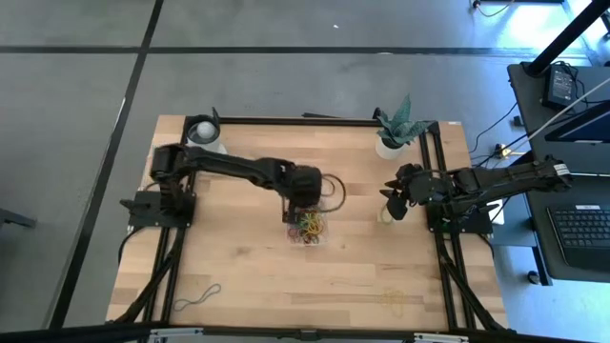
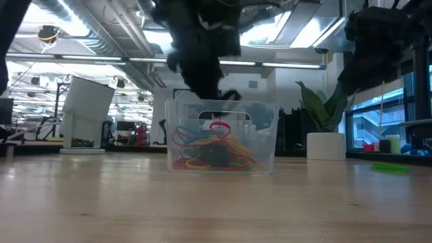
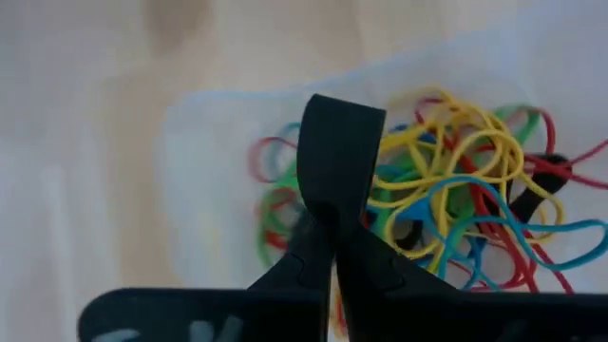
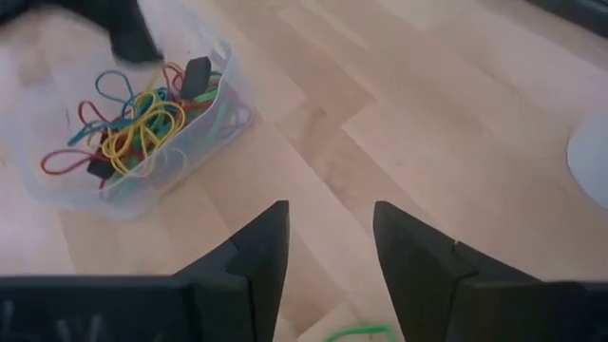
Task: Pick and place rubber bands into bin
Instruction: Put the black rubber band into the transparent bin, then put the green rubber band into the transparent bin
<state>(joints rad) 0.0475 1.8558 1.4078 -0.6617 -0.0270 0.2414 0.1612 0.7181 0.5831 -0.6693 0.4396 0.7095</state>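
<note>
High view: left gripper [image 1: 307, 211] is hanging over the bin [image 1: 310, 229] at the table's [image 1: 248, 267] middle, the bin holding a tangle of rubber bands [image 1: 311, 226]; right gripper [image 1: 396, 198] is waiting near the plant pot [image 1: 392, 143], a green band [image 1: 385, 194] lying just beside it; a yellow band [image 1: 393, 298] and a pale loop [image 1: 196, 298] are lying well apart near the front edge.
Low view: clear bin [image 2: 221, 134] is sitting upright on the wood, coloured bands [image 2: 212, 152] piled inside; a dark arm is coming down into it from above; a green band [image 2: 390, 167] is lying off to the side.
Left wrist view: fingers [image 3: 338, 157] are pressed together, clenched with nothing visibly between them, tips standing above the pile [image 3: 456, 199].
Right wrist view: fingers [image 4: 258, 249] are standing apart, released; green band [image 4: 361, 333] is lying on the wood close to the tips; bin [image 4: 114, 195] farther off.
Handling: bands are probably being light, soft, springy and prone to snagging; pinching one strand flat against the wood looks best.
</note>
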